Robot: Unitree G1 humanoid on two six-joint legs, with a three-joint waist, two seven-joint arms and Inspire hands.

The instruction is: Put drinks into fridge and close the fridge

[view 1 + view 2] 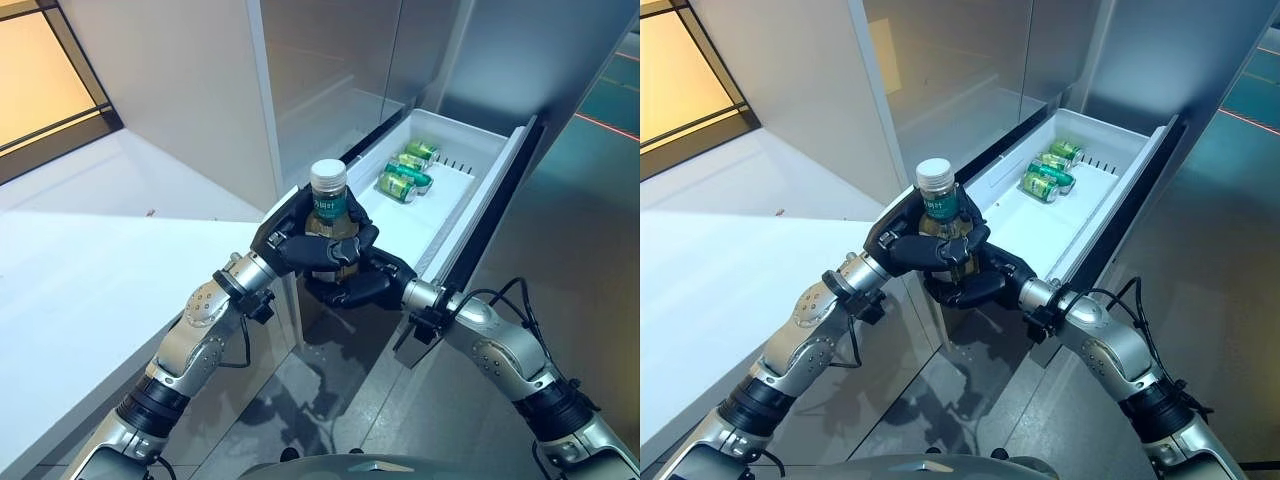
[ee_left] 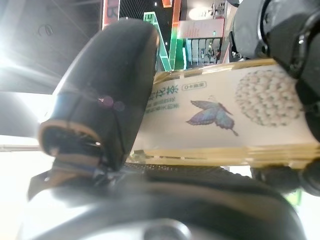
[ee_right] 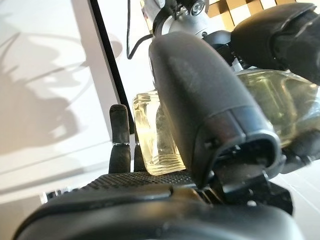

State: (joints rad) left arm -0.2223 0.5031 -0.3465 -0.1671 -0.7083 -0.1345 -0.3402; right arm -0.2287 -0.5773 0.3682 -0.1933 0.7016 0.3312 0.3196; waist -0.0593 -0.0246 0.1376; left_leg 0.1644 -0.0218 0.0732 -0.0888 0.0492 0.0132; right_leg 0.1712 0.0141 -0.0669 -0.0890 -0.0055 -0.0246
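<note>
A bottle (image 1: 328, 203) with a white cap and a green-and-cream label stands upright between my two hands, in front of the near end of the open fridge drawer (image 1: 445, 210). My left hand (image 1: 298, 245) is curled round the bottle's middle; its wrist view shows the thumb (image 2: 110, 90) lying across the label (image 2: 225, 120). My right hand (image 1: 357, 287) is curled round the bottle's lower part from below; its wrist view shows the thumb (image 3: 205, 100) across the clear base (image 3: 152, 142). Green cans (image 1: 408, 175) lie in the drawer's far part.
The white drawer sticks out from the grey fridge front (image 1: 330, 70), with a dark front panel (image 1: 495, 215) on its right. A white counter (image 1: 80, 270) lies to my left. Grey floor (image 1: 590, 260) lies to the right.
</note>
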